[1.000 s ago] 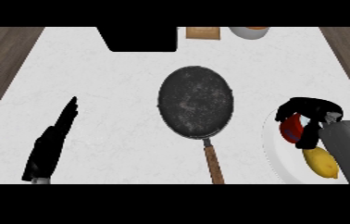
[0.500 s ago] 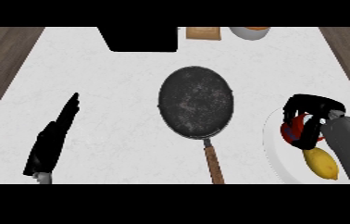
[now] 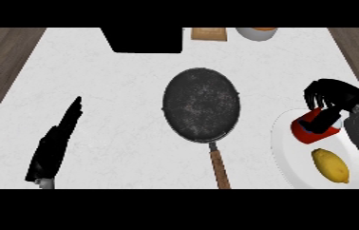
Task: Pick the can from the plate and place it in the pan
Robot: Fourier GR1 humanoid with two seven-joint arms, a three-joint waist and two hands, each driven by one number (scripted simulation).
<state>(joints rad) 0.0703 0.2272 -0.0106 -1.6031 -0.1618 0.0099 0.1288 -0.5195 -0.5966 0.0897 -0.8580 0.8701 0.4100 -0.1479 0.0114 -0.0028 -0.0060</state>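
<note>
A red can (image 3: pixel 313 130) lies tilted on the white plate (image 3: pixel 294 154) at the right edge. My right hand (image 3: pixel 332 97) arches over it, fingers curled down around its far side and the thumb (image 3: pixel 319 121) across its top. A black pan (image 3: pixel 202 104) with a wooden handle (image 3: pixel 220 166) sits in the middle of the counter, with nothing in it. My left hand (image 3: pixel 54 145) rests open at the lower left, fingers straight and pointing away.
A yellow lemon (image 3: pixel 331 165) lies on the same plate, nearer than the can. Along the back edge are a black box (image 3: pixel 144 40), a small wooden block (image 3: pixel 209 33) and a bowl (image 3: pixel 256 33). White counter lies between pan and plate.
My right hand has drawn to the right and closed its fingers further around the can, which now shows more of its red side. The left hand and the pan stayed still.
</note>
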